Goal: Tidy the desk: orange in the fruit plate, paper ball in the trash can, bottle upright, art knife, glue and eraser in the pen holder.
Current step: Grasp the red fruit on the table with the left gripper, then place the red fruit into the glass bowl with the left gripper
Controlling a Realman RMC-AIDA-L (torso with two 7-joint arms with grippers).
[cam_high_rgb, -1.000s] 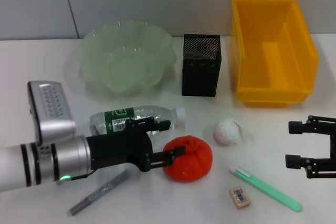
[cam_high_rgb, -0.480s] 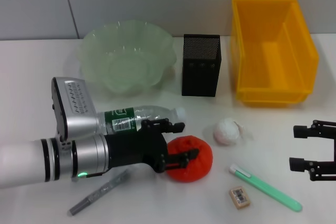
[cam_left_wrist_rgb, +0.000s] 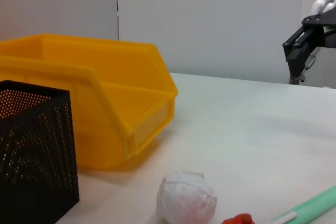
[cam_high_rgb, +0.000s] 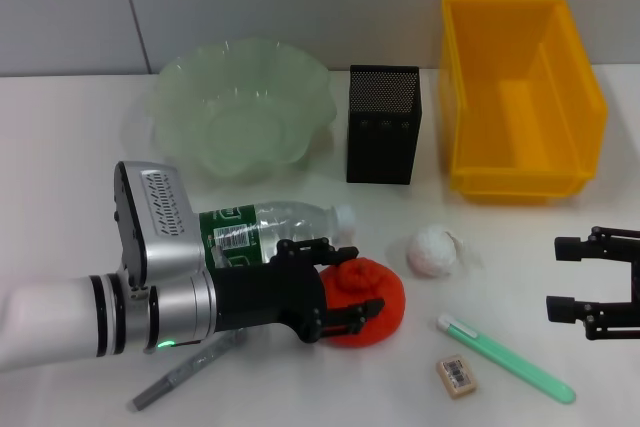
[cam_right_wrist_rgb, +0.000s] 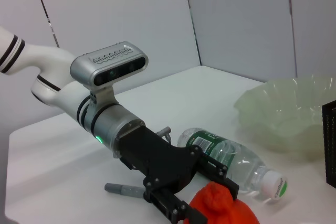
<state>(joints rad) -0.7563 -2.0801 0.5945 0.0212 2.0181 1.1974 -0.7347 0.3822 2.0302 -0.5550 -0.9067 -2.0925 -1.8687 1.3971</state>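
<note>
Since 1 s ago the left gripper (cam_high_rgb: 345, 282) has slid fwd along the desk and now straddles the orange (cam_high_rgb: 372, 297): fingers spread wide, one at the fruit's 12 o'clock edge, one at its 6, not visibly squeezing yet (contact hard to judge from the head view). Orange sits low-centre on the white desk (cam_high_rgb: 60, 147), w/ the lying bottle (cam_high_rgb: 270, 227) just beside it at 10 o'clock, cap pointing twd the paper ball (cam_high_rgb: 432, 250), which is near the orange at 2 o'clock. Grey glue stick (cam_high_rgb: 185, 375) lies at 8 o'clock, partly under the left arm. Green art knife (cam_high_rgb: 505, 358) at 4 o'clock, eraser (cam_high_rgb: 456, 376) just beside it. Further out: black mesh pen holder (cam_high_rgb: 383, 137) at 12 o'clock, green fruit plate (cam_high_rgb: 240, 112) at 11, yellow trash can (cam_high_rgb: 520, 97) at 1-2 o'clock. Right gripper (cam_high_rgb: 560, 277) hovers at 3 o'clock by the desk's edge, jaws open wide, holding nothing, well apart from everything.
</note>
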